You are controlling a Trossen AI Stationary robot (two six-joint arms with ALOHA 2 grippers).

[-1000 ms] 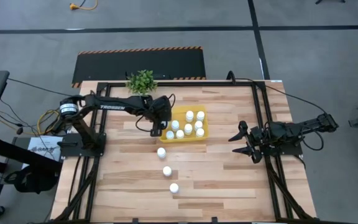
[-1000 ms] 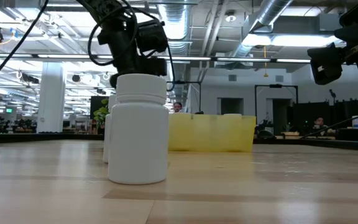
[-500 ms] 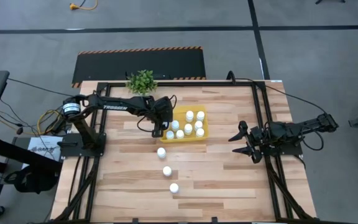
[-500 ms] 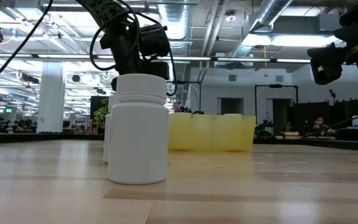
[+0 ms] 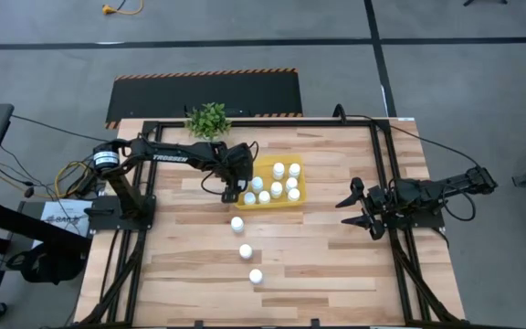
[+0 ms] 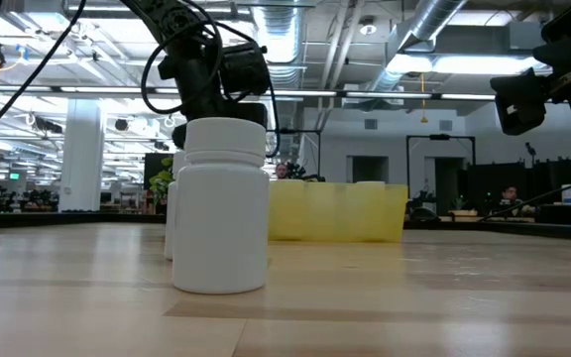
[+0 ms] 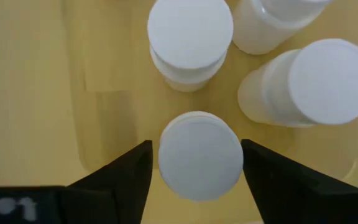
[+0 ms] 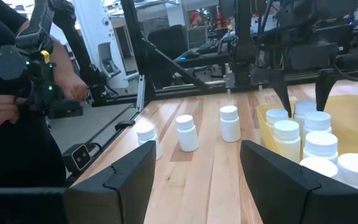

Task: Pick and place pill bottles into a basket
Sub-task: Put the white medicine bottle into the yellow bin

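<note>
Pill bottle [image 7: 199, 155] stands between the left tool's [image 7: 194, 171] fingers, seemingly released.

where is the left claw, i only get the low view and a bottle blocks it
observer: left claw is down inside the yellow tray, open around a standing bottle
operator: how many aren't in yet
observer: three loose bottles, in a line on the table outside the tray
operator: and the right arm
observer: right claw is open and empty, parked at the table's right side
</note>
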